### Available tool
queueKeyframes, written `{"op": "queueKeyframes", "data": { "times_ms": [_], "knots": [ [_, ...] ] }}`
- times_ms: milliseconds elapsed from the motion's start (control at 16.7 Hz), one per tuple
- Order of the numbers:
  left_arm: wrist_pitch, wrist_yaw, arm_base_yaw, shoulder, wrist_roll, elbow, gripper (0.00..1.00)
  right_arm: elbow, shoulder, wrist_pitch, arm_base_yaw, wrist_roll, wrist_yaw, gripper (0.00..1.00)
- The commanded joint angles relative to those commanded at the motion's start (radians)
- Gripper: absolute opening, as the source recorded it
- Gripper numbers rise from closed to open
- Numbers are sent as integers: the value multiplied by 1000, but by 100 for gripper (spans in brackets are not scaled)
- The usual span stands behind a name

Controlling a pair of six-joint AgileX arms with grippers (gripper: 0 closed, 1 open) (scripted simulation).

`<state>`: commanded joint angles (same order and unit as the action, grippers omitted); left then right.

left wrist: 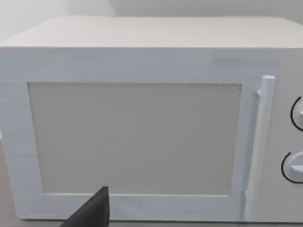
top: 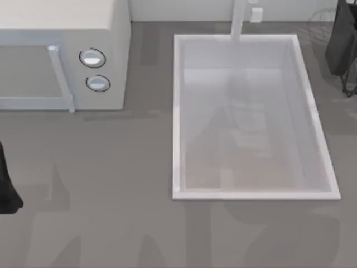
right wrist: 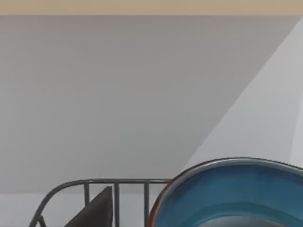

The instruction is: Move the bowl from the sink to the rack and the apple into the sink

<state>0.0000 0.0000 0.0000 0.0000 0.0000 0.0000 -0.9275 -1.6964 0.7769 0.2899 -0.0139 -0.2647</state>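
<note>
I saw the sink [top: 177, 111] standing to the right of the white microwave [top: 114, 50] with its 2 knobs [top: 92, 58], and its basin held no object. My right arm [top: 343, 44] was beyond the far right corner of the sink. In the right wrist view the blue bowl [right wrist: 236, 189] was close beside the wire rack [right wrist: 94, 187]; I could not tell if the pincer was gripping it. My left arm [top: 6, 184] was parked left of the sink, facing the microwave door [left wrist: 135, 139]; its pincer state I could not tell.
</note>
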Motion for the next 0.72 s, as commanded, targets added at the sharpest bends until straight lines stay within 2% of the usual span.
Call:
{"op": "queueKeyframes", "data": {
  "times_ms": [300,720],
  "knots": [
    [0,0,0,0,0,0,100,169,315,-146,-53,5,49,100],
    [0,0,0,0,0,0,100,515,939,-434,-161,5,146,100]
  ]
}}
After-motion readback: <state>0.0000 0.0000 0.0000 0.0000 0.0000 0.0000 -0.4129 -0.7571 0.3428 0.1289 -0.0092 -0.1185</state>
